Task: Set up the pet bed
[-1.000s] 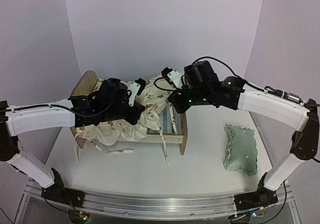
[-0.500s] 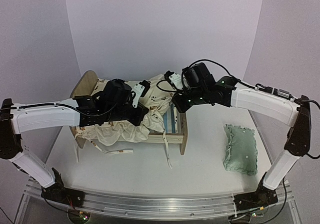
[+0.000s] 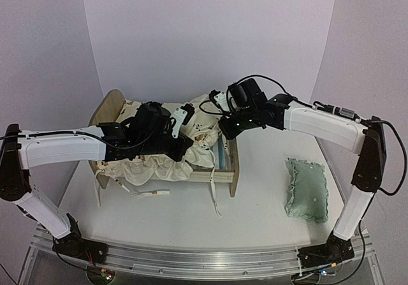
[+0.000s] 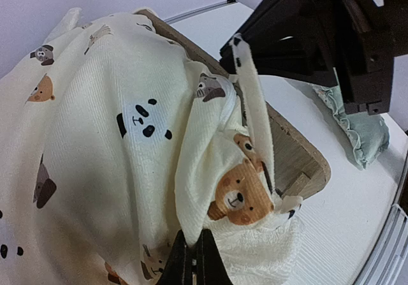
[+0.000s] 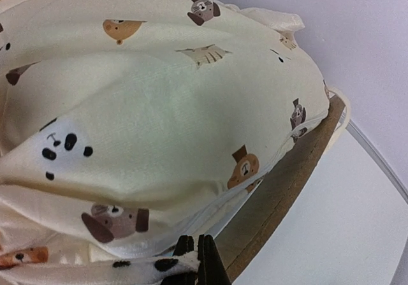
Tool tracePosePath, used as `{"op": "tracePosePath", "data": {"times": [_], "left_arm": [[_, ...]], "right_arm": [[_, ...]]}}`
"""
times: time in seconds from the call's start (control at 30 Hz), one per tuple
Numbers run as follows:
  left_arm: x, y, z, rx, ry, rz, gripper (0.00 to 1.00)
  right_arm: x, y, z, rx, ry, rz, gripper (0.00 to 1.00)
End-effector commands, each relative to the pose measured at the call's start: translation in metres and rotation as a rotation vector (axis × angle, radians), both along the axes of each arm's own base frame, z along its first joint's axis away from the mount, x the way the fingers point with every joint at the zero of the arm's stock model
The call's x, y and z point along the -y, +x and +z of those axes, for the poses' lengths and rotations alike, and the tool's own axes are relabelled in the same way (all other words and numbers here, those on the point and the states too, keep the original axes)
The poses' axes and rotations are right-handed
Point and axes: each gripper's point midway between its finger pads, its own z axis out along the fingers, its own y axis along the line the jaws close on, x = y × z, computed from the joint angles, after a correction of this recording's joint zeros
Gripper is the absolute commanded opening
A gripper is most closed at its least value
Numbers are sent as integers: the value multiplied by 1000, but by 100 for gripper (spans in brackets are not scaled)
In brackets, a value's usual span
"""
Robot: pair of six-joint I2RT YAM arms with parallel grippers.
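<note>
Left gripper [image 4: 191, 261] and right gripper [image 5: 199, 254], each pinching the cream bear-print fabric cushion [image 4: 95, 138], should spread it evenly rightward, then lower it flat inside the light-wood pet bed [image 3: 234, 170].

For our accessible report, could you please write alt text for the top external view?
Reaching over a small wooden pet bed, a robot's left gripper and right gripper are both shut on a crumpled cream cushion heaped across it. A mint green pillow lies on the table to the right of the bed.
</note>
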Motion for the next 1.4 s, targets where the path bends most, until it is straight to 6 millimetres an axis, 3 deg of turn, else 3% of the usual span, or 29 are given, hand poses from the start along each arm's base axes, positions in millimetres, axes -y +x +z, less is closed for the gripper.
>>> {"op": "tracePosePath", "data": {"times": [0.0, 0.23, 0.53, 0.67, 0.8, 0.97, 1.23, 1.37], "left_arm": [[6, 7, 13, 10, -39, 6, 0], [3, 5, 6, -2, -29, 6, 0], [6, 3, 7, -5, -39, -10, 0], [8, 2, 6, -11, -44, -20, 0], [9, 1, 5, -15, -46, -26, 0], [10, 0, 4, -18, -48, -32, 0], [9, 0, 3, -18, -43, -34, 0], [9, -1, 2, -20, -39, -36, 0]], "right_arm": [[-6, 11, 4, -4, 6, -4, 0], [12, -6, -16, -110, 48, -112, 0], [33, -33, -15, -286, 136, -296, 0], [36, -42, -7, -316, 157, -324, 0], [34, -49, -14, -381, 158, -338, 0], [27, -49, -26, -433, 165, -354, 0], [23, -38, -1, -399, 222, -346, 0], [28, -30, -24, -510, 253, -404, 0]]}}
